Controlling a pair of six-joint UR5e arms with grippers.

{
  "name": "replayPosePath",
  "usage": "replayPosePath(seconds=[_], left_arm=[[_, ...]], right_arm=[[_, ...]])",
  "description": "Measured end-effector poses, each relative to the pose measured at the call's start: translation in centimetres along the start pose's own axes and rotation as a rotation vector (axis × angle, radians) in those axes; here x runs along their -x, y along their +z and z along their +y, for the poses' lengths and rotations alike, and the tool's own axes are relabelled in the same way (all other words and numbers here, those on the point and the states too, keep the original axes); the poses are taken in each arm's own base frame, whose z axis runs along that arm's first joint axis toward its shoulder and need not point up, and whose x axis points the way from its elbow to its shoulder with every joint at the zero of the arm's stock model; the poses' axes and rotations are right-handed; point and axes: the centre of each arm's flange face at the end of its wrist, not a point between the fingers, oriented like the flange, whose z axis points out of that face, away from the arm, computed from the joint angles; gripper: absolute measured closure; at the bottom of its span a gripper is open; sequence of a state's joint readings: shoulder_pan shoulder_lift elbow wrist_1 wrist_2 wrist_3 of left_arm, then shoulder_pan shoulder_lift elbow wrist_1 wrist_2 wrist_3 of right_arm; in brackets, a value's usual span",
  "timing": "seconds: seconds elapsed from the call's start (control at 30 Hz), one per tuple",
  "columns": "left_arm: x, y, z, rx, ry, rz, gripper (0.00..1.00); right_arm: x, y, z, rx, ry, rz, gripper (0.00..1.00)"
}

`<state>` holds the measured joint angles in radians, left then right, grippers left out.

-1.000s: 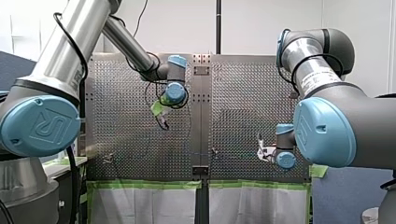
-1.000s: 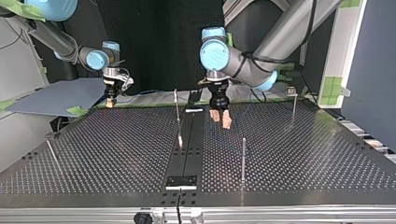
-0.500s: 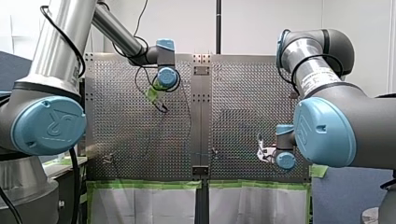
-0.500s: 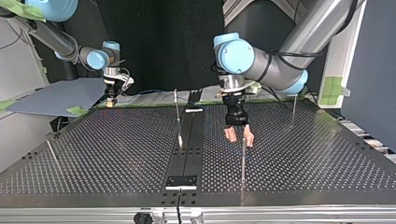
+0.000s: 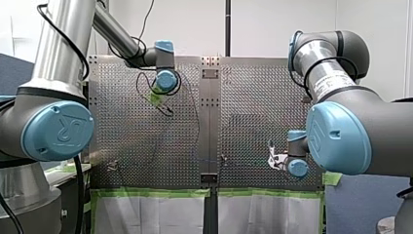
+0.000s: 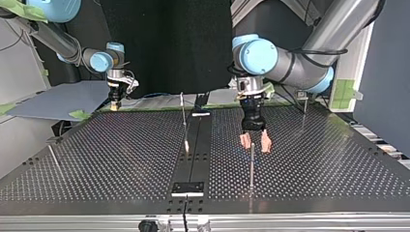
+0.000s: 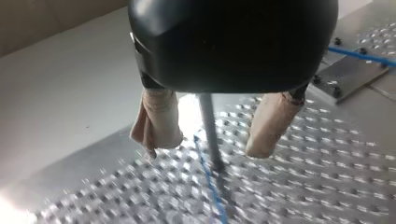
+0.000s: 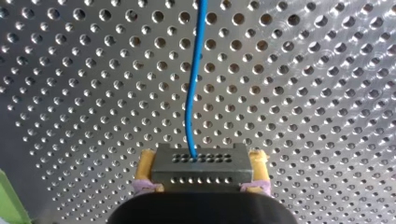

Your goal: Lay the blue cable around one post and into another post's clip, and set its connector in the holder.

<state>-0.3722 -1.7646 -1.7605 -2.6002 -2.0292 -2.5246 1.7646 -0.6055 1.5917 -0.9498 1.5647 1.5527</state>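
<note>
Nearest in the top view, the post (image 6: 252,164) stands lower centre-right on the desk (image 6: 121,159), and my left hand (image 6: 255,143) has just slid over to it. A second ago it hung back by the centre strip (image 6: 193,154); now its beige fingers (image 7: 156,121), spread wide and holding nothing, straddle the post's top. (The front view agrees: that wrist has climbed toward the upper left.) I judge this sets up the wrap. In the left wrist view the blue cable (image 7: 210,191) lies on the desk between the fingers, passing close by the post's foot. It isn't gripped yet, so no loop is made.

Further back, at the upper left of the top view, my right hand (image 6: 114,105) hasn't budged from the far edge. It's clamped on the connector (image 8: 200,167), with a yellow pad (image 8: 146,163) at each end. The connector's long axis lies crosswise between the pads. The cable leaves its holed face and points straight ahead of the hand, bending slightly.
</note>
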Motion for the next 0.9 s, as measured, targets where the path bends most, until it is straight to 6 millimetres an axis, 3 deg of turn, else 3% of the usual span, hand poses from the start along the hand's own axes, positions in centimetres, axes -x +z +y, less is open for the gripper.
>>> replayPosePath(seconds=[0.13,0.27,0.57,0.9], left_arm=[[-1.3,0.2,1.9,0.004,-0.028,0.042,0.0],[-1.1,1.2,3.0,-0.006,-0.064,0.04,0.0],[0.5,3.9,3.4,-0.011,-0.153,-0.004,0.0],[0.1,4.8,3.5,-0.016,-0.226,0.025,0.0]], right_arm=[[0.0,0.0,0.0,0.0,-0.001,0.0,1.0],[0.0,0.0,0.0,0.001,-0.003,0.0,1.0],[0.1,0.0,0.0,0.0,-0.004,0.001,1.0],[0.1,0.0,0.0,0.0,-0.005,-0.001,1.0]])
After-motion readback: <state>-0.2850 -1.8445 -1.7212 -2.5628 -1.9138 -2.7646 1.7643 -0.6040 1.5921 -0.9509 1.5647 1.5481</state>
